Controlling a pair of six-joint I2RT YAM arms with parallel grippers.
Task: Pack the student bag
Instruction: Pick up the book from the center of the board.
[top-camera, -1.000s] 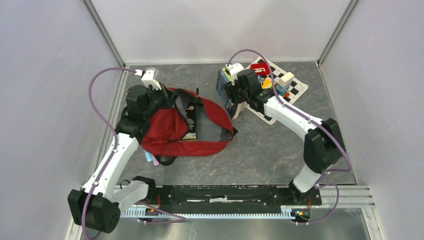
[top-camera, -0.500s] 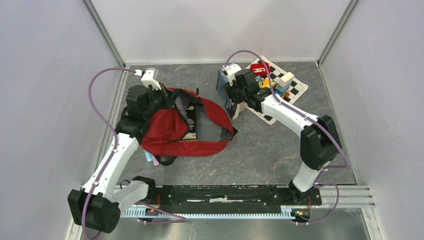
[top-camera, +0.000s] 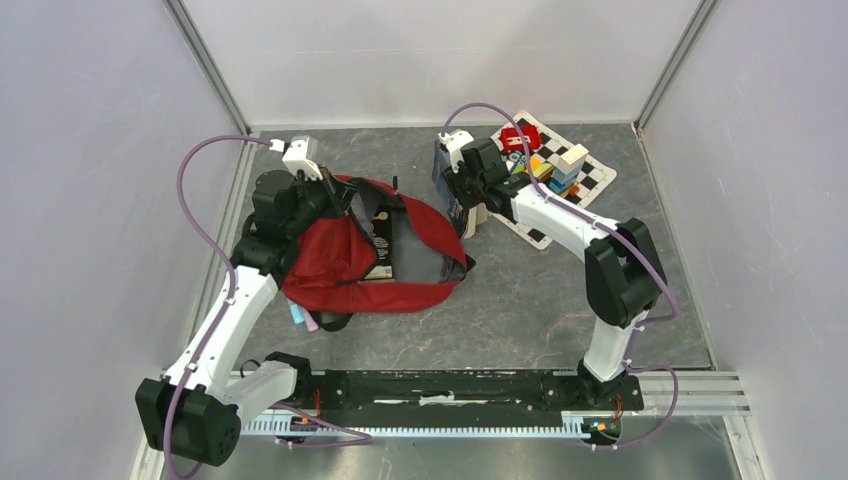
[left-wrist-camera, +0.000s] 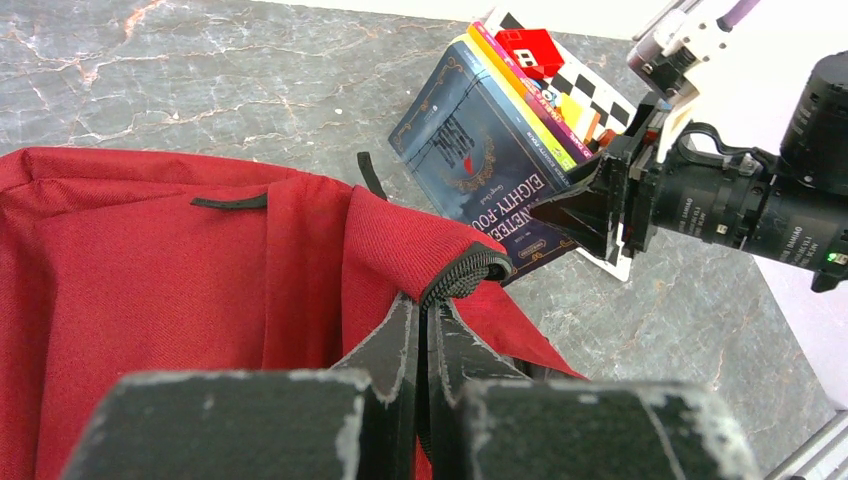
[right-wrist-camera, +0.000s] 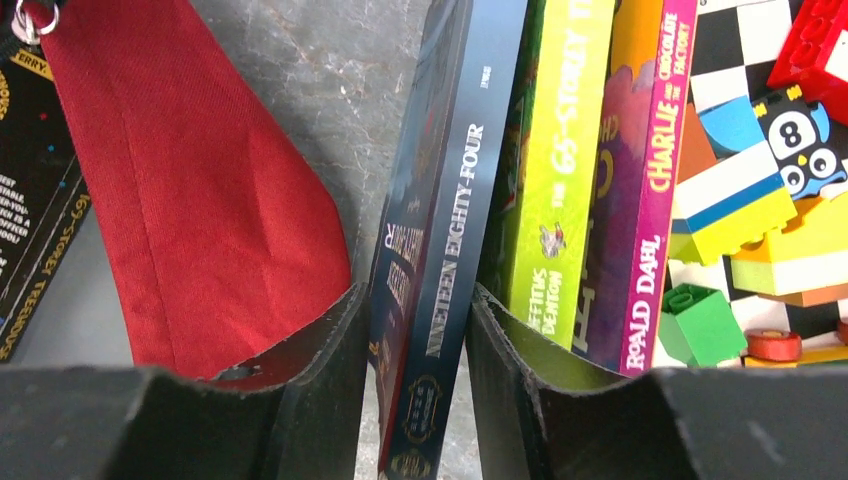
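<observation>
Toward 10 o'clock on grey table (top-camera: 520, 300): student bag (top-camera: 330, 265), dark red, mouth open, black book (top-camera: 381, 238) inside. Left gripper (left-wrist-camera: 425, 312), jaws pinched together on bag's zipper rim. At 1 o'clock: right gripper (right-wrist-camera: 415, 300), jaws open around navy book (right-wrist-camera: 455, 200), upright, beside green book (right-wrist-camera: 560, 150) and pink book (right-wrist-camera: 660, 150). Toward 2 o'clock: checkered mat (top-camera: 598, 178) bearing toy blocks (top-camera: 572, 160).

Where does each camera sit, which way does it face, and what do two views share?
Top external: above, behind the arms, facing down at the table; both arms show.
Left wrist: on the left arm, facing over the bag to the blue book; left gripper pinches the bag's rim.
Right wrist: on the right arm, facing the book's spine; right gripper straddles it.
Shared: both wrist views show bag and book.
</observation>
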